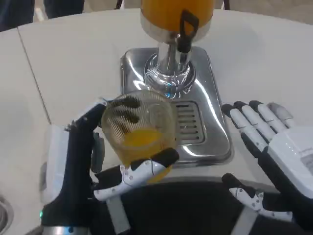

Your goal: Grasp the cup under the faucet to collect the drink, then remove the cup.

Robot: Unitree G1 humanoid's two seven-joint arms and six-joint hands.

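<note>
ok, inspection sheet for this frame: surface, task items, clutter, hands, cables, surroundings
surface: white table, a seam running across its left part.
job's things: ribbed clear cup with some orange drink, held off the drip tray, nearer the robot than the faucet; juice dispenser on a chrome base.
clutter: a round metal object at the lower left edge.
hands: left hand grips the cup; right hand holds nothing, fingers apart, beside the tray.
cables: nothing seen.
surroundings: dark shapes past the table's far left edge, unclear.
</note>
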